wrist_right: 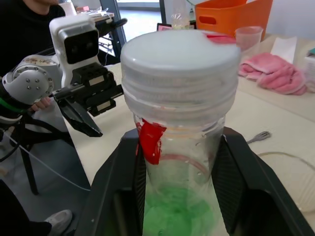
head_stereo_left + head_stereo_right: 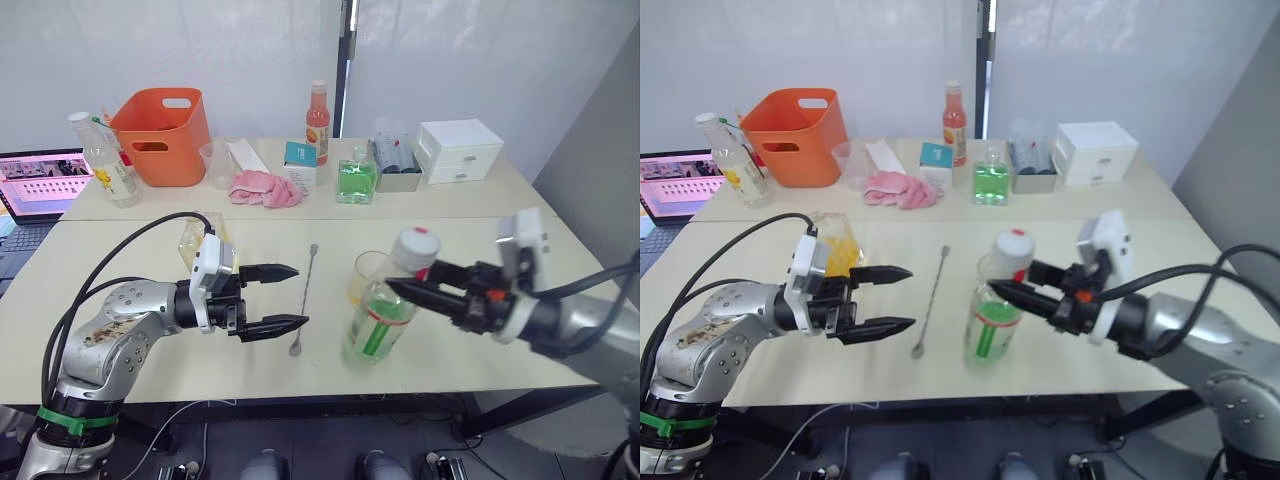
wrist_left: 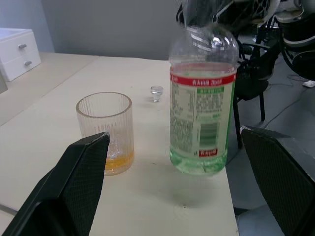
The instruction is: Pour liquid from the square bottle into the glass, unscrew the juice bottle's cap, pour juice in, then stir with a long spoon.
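The right tool (image 2: 400,288) grips the juice bottle (image 2: 380,325) at its neck; the left tool (image 2: 290,297) gapes wide, empty.

Two pale tables (image 2: 560,240) stand pushed together in front of a white curtain (image 2: 230,50), which parts at a dark post (image 2: 345,60) behind the far table. A grey wall (image 2: 600,130) rises to the right of the tables, and dark floor (image 2: 300,440) lies below their near edge.
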Robot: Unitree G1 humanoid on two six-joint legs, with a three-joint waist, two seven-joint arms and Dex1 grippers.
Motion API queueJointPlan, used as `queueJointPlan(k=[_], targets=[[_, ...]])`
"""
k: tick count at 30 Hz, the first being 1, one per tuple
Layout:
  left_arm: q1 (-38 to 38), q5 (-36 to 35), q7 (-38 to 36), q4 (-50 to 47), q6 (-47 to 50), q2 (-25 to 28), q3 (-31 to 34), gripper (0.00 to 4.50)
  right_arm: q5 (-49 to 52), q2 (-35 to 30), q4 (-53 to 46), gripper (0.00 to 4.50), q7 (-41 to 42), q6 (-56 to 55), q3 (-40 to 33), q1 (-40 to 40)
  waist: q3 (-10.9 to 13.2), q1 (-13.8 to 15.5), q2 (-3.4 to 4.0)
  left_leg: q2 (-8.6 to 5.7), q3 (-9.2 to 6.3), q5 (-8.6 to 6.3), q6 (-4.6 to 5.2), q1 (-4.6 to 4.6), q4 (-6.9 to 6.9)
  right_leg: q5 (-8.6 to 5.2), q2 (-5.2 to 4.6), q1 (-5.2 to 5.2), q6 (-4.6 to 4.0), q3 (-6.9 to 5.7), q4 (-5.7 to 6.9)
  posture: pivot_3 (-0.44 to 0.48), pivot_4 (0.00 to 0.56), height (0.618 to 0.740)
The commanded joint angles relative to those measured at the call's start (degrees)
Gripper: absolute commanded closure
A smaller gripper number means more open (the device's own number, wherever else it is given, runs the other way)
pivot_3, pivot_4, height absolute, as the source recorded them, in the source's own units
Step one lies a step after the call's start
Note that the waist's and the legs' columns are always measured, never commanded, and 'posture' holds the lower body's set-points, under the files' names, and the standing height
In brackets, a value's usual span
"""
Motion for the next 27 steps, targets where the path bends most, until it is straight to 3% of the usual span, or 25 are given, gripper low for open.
queueJointPlan(k=[1,13,21,23,27], targets=[[-0.7,1.6,-1.2,-0.3,-2.9,0.3,-0.1,0.00,-5.6,1.0,-2.9,3.16,-0.1,-4.6,2.4,0.5,0.0,0.1,0.00,0.00,0.00,0.00,0.00,0.00,0.00,0.00,0.00,0.01,0.00,-0.01,0.00,0.000,0.150,0.715],[-0.9,3.0,-2.6,0.1,-4.4,0.0,-0.8,0.00,-22.5,2.8,-1.9,3.16,3.6,-13.1,11.0,6.3,0.0,0.4,0.00,0.00,0.01,0.00,0.00,0.01,0.01,0.00,0.01,0.00,0.00,-0.01,0.00,0.000,0.150,0.715],[-1.0,3.2,-2.6,0.3,-4.5,-0.1,-0.7,0.00,-26.6,4.2,-0.2,3.20,5.0,-15.1,12.4,9.1,0.0,0.3,-0.01,0.03,0.02,0.00,0.00,0.11,0.01,0.00,0.04,0.07,0.00,-0.01,0.04,0.000,0.150,0.715],[-1.0,3.2,-2.6,0.3,-4.5,-0.1,-0.6,0.00,-26.2,4.1,0.4,2.15,5.2,-14.6,11.9,9.3,0.0,0.3,-0.01,0.03,0.02,0.00,0.00,0.13,0.01,0.00,0.04,0.09,0.00,-0.01,0.04,0.000,0.150,0.715],[-1.0,3.1,-2.6,0.3,-4.5,0.0,-0.5,0.00,-25.2,4.2,1.0,0.81,5.9,-14.2,11.2,9.4,0.0,0.4,-0.02,0.01,0.02,0.00,0.00,0.12,0.02,0.00,0.02,0.10,0.00,-0.01,0.03,0.000,0.150,0.715]])
